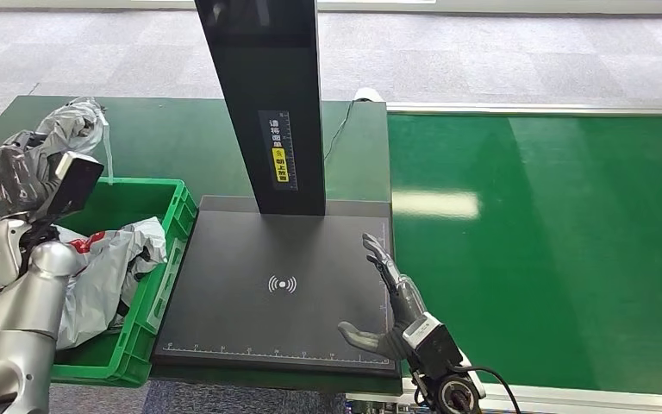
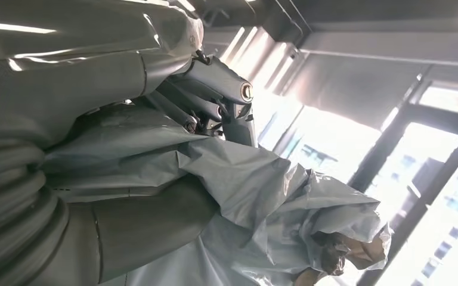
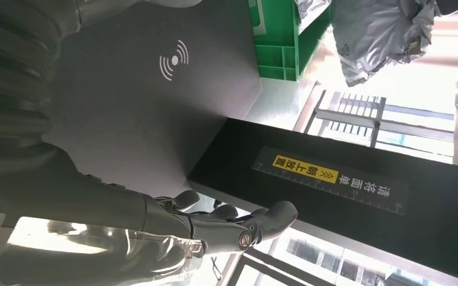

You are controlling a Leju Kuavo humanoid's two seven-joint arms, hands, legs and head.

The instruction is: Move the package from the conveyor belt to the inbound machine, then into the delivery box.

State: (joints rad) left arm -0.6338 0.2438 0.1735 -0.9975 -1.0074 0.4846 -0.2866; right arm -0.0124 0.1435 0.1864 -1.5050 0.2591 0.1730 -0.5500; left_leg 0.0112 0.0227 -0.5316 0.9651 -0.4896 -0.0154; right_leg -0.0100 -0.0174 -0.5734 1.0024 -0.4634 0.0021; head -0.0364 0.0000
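Holding: our left hand (image 1: 17, 172) grips the package (image 1: 69, 121), a crumpled grey plastic mailer bag, raised above the far-left end of the green delivery box (image 1: 159, 285)
Left wrist: we see the fingers (image 2: 214, 89) wrapped tight around the grey bag (image 2: 244, 196), film bunched up under them
Right hand: our right hand (image 1: 388, 302) is empty, fingers spread apart, hovering over the right edge of the inbound machine (image 1: 267, 293)
Machine: black flat scan plate with a wireless symbol (image 1: 282, 284), tall black post (image 1: 267, 95) rising from its back
Box: already has other bags (image 1: 103, 267) in it, white and grey, one with red print
Conveyor belt: shiny green belt (image 1: 552, 241) just right of the machine
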